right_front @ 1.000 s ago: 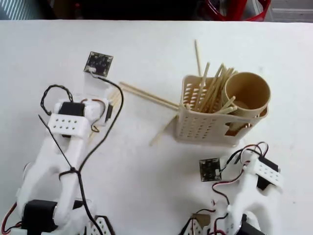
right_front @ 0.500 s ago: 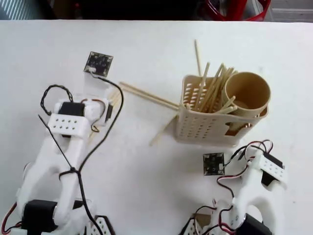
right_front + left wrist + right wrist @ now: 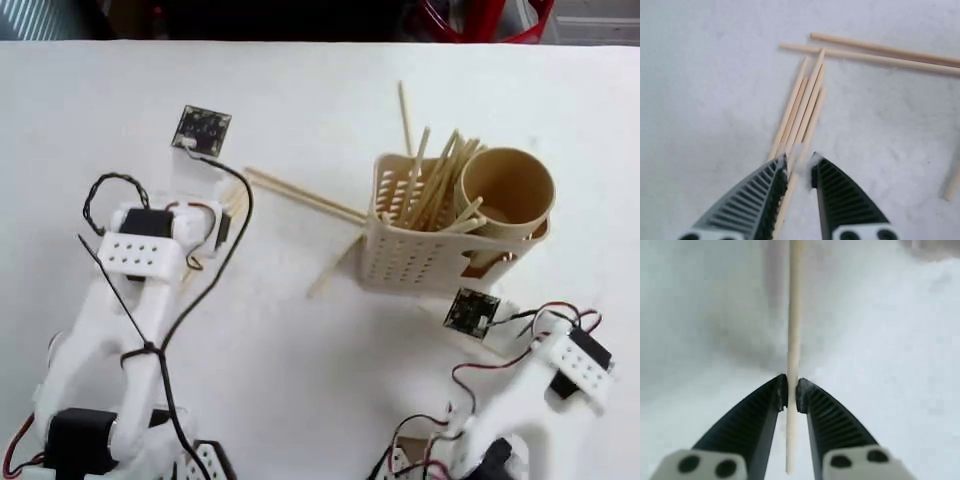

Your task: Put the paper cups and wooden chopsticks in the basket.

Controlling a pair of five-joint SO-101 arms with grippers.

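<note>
From my station I judged the job well along but not finished. The basket (image 3: 415,262) held the one paper cup (image 3: 505,190) I could make out, upright at one end, and a sheaf of chopsticks (image 3: 435,180) leaned inside the basket just beside that cup. The right gripper (image 3: 791,390) was pinched tight on a single chopstick (image 3: 794,315), which ran straight out between its fingertips. In the high view that arm sat just off the basket's long wall on the side toward the arm bases, so I took this stick to be close to delivery but not yet inside. The left gripper (image 3: 800,162) stood well apart from the basket, out beyond the end opposite the cup. Its jaws were only narrowly parted and straddled the near ends of a bundle of chopsticks (image 3: 802,107) lying flat on the table (image 3: 300,80). I read that as lined up for a grasp rather than a grip made, since the gap looked wider than any one stick. Between that bundle and the basket lay a loose pair (image 3: 300,195), side by side, pointing toward the basket's wall. One more, the leaning stick (image 3: 332,268), rested against the basket's corner farthest from the cup. By my count what remained was the held chopstick, the bundle, the pair, the leaning one and another beyond the basket's far wall.
</note>
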